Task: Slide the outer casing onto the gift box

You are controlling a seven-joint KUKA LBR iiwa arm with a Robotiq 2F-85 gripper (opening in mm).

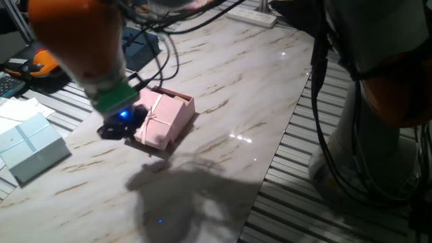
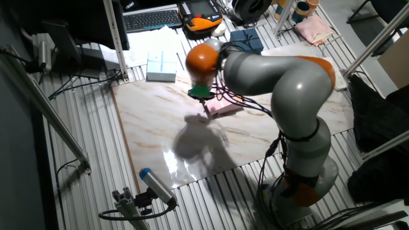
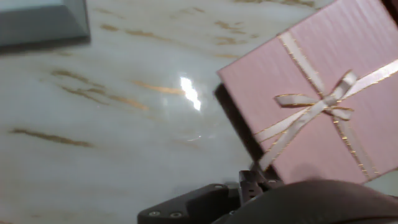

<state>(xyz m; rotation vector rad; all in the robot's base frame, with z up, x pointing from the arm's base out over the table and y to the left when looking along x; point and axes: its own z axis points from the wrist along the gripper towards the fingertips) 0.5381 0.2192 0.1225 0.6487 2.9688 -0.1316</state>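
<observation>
casing (image 1: 160, 120): lies tilted on the bench (image 1: 223, 81), its bowed top facing up and outward; sits over the gift box
gift box (image 1: 181, 100): behind the casing in the one fixed view, only its far edge showing past the casing's rim
hand (image 1: 121, 125): just left of the casing in the one fixed view, low over the bench; whether it touches the casing cannot be told
ribboned box (image 1: 30, 145): left of the hand, near the bench's left edge, well apart from the casing
power strip (image 1: 251, 16): at the bench's far end
</observation>
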